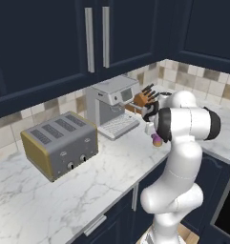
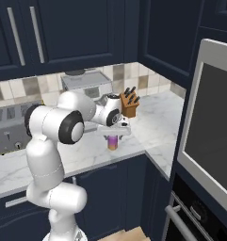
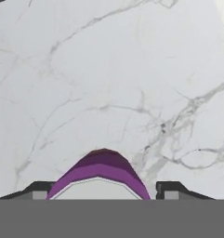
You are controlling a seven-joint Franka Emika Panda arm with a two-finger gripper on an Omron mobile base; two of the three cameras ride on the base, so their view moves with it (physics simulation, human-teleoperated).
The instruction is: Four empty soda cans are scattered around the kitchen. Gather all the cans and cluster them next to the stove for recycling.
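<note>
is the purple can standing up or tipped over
Upright: the purple can stands on its orange base on the marble counter, its top facing the gripper above.

The soda can (image 2: 113,141) stands upright on the counter (image 1: 111,167), directly under the hand and between the jaws (image 3: 99,194), one fingertip (image 3: 38,191) on each side of it. Behind the jaws, toward the wall, sits the knife block (image 2: 129,104). The coffee machine (image 1: 110,106) stands to their left, the toaster (image 1: 60,144) farther left, and the wall oven (image 2: 206,136) to their right.
</note>
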